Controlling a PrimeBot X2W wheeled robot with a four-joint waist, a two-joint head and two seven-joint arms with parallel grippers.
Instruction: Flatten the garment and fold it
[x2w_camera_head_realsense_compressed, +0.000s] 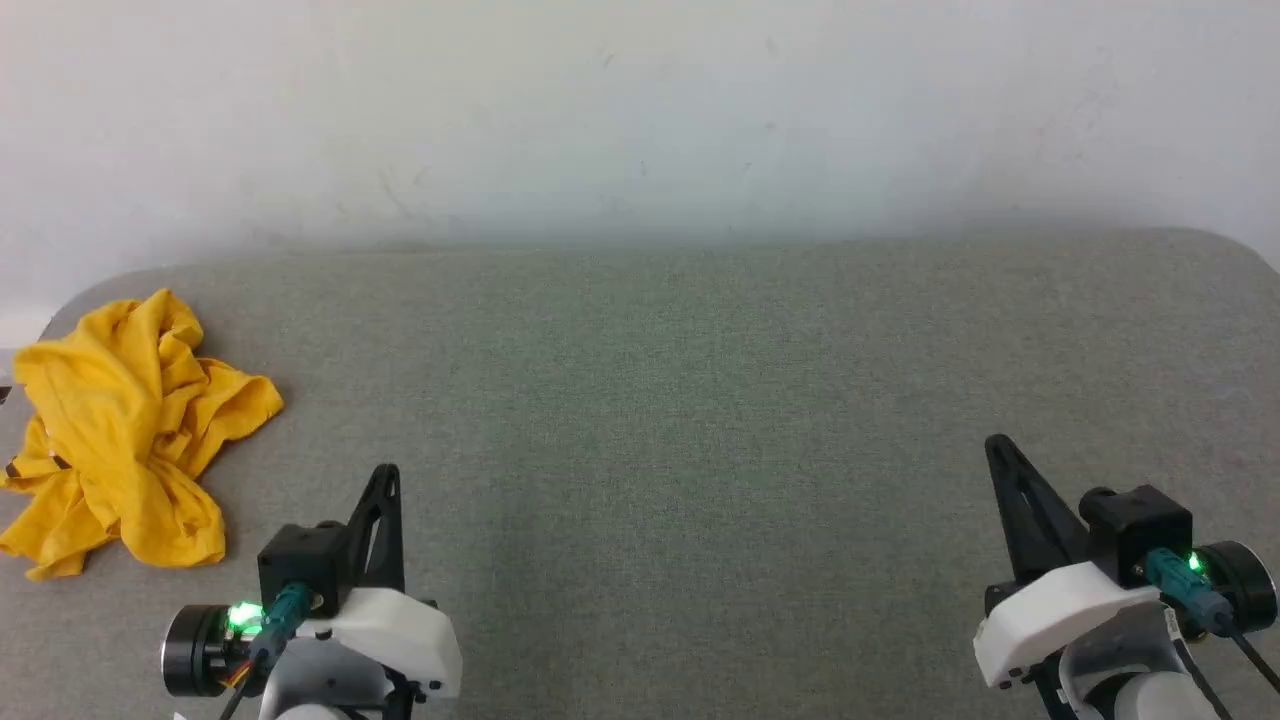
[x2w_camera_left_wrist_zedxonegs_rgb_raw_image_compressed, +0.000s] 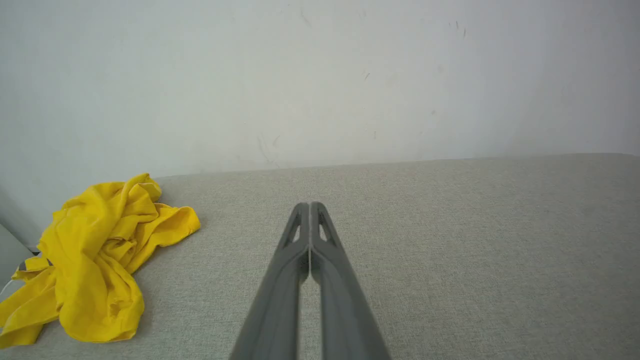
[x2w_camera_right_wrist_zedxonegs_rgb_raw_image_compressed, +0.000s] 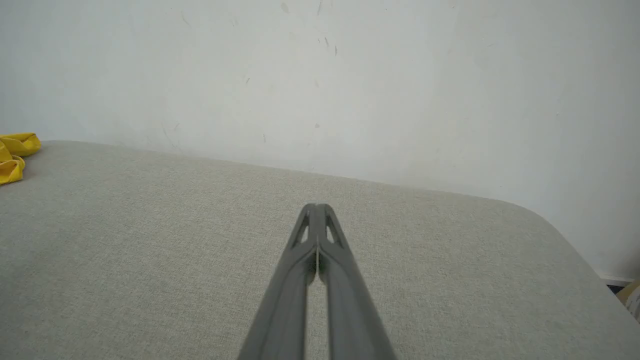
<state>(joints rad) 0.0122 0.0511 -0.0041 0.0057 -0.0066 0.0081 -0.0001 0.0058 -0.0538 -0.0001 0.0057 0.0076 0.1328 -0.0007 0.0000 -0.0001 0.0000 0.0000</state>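
One pale wall (x2w_camera_head_realsense_compressed: 640, 120), one grey fabric-covered table (x2w_camera_head_realsense_compressed: 680, 400), one garment (x2w_camera_head_realsense_compressed: 120, 430) and two grippers are what we count. We see the left gripper (x2w_camera_head_realsense_compressed: 388, 472) low at the near left and the right gripper (x2w_camera_head_realsense_compressed: 994, 443) low at the near right. Both are over bare fabric with their fingers pointing toward the wall, each pair pressed together tip to tip and holding nothing. We find the garment at the table's left end, apart from both grippers and nearer the left one. It is a mustard-yellow crumpled heap, deeply creased, with one flap spread toward the table's middle.
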